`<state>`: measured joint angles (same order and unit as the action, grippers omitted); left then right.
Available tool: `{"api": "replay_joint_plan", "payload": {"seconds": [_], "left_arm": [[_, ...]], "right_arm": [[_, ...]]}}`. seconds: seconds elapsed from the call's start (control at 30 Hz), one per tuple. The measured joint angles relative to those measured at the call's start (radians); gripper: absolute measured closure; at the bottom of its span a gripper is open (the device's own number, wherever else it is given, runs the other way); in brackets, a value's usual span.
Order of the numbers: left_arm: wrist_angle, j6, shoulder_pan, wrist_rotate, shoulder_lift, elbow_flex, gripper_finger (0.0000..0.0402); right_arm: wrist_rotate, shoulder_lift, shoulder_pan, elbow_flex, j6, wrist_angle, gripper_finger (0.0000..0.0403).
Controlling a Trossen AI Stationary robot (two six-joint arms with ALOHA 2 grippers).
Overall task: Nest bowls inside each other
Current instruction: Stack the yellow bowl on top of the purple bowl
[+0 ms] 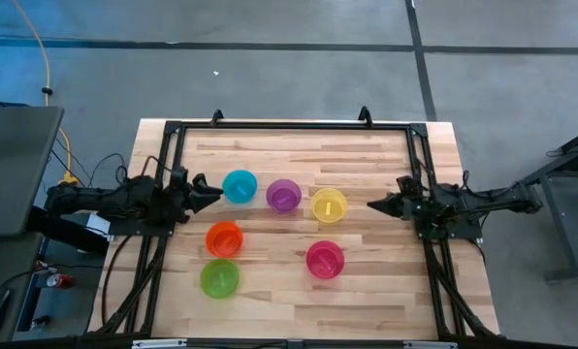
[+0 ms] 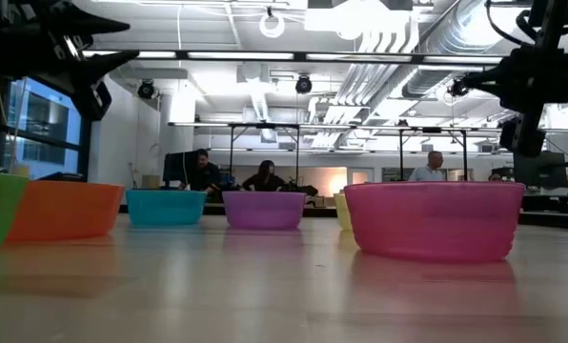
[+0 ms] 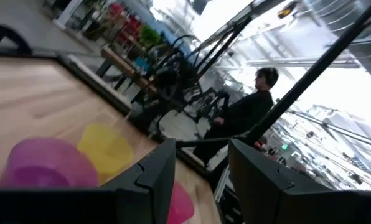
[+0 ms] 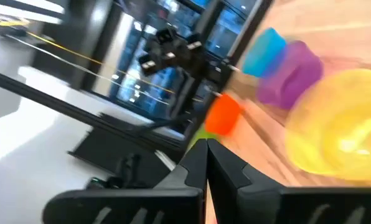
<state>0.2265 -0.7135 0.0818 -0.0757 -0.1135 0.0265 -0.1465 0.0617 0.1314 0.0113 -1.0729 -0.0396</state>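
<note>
Six small bowls stand apart, upright on their bases, on the wooden table: blue, purple and yellow in a row, orange and green at the near left, pink at the near right. My left gripper is open and empty above the table, just left of the blue bowl; its fingers show apart in the left wrist view. My right gripper is shut and empty, right of the yellow bowl.
A black metal frame runs along the table's far, left and right edges. Bare wood lies between the bowl row and the far edge and along the near edge. People sit in the room beyond the table.
</note>
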Motion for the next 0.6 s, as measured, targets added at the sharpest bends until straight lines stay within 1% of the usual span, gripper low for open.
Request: {"api": "replay_joint_plan", "payload": {"seconds": [0.13, 0.23, 0.33, 0.47, 0.6], "left_arm": [[0.006, -0.009, 0.0, 0.0, 0.0, 0.0, 0.0266], [0.018, -0.009, 0.0, 0.0, 0.0, 0.0, 0.0266], [0.02, -0.009, 0.0, -0.008, 0.0, 0.0, 0.0266], [0.024, -0.009, 0.0, -0.038, 0.0, 0.0, 0.0266], [0.024, -0.009, 0.0, -0.05, 0.0, 0.0, 0.0266]], "right_arm": [[-0.005, 0.004, 0.0, 0.0, 0.096, -0.047, 0.0403], [0.045, 0.003, 0.0, 0.0, 0.162, -0.061, 0.0403], [0.023, 0.009, -0.006, 0.001, 0.122, 0.013, 0.0403], [0.016, 0.058, -0.034, 0.002, 0.099, 0.012, 0.0403], [0.056, 0.115, -0.06, 0.002, 0.031, 0.016, 0.0403]]}}
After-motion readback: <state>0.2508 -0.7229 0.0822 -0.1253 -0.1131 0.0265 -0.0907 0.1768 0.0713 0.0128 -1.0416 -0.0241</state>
